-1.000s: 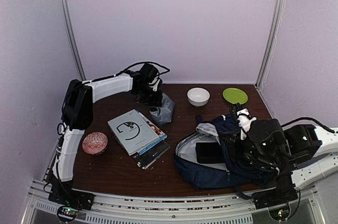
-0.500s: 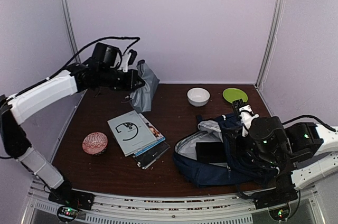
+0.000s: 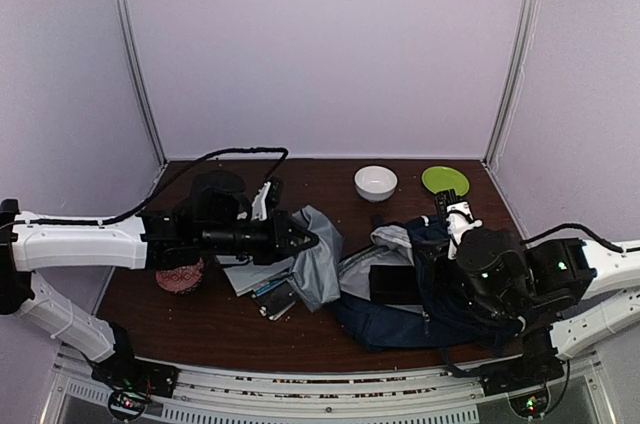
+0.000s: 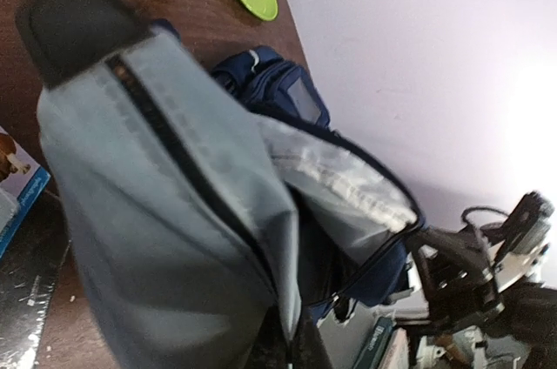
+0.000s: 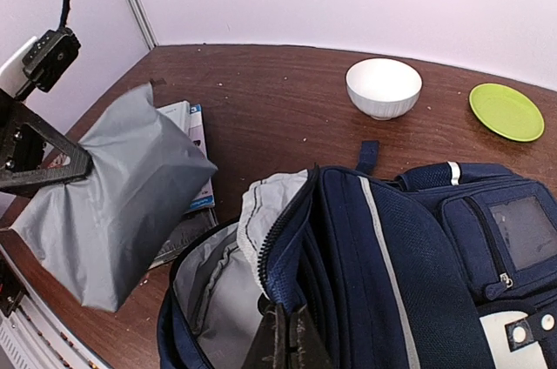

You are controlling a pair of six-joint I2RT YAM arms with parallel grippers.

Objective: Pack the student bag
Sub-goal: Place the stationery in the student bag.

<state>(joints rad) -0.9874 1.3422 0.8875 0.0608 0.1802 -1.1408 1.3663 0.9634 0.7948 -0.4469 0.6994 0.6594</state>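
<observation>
**A:** Where did the large navy-blue fabric backpack (image 3: pixel 400 327) with the white stripe trim lie?

**B:** On the right half of the dark wooden table (image 3: pixel 410 172), towards the front edge, slumped on its side. Its long axis ran roughly left to right. The unzipped mouth and pale grey lining faced the left arm.

**A:** And the right gripper (image 5: pixel 287 340)?

**B:** Pressed together on the upper rim of that mouth, pinching the navy fabric and lifting it so the opening gaped. A black block-shaped item (image 3: pixel 392 286) sat inside.

**A:** The left gripper (image 4: pixel 292 347)?

**B:** Clamped on the top edge of a small grey fabric pouch (image 3: pixel 318 266) with a dark zip. The pouch hung below it, over the edge of a stack of flat books (image 3: pixel 262 282).

**A:** Which way was the bag from there?

**B:** To that gripper's right, just beside it. From overhead the pouch's lower corner looked very close to the lining, though I couldn't tell whether they touched.

**A:** What did the coming move turn on?

**B:** In my judgement, the left arm had to carry the pouch rightwards along the bag's long axis and lower it under the raised rim. The right arm was nearer but was busy holding the mouth open. The soft pouch might have snagged on the lining's lip.
</observation>
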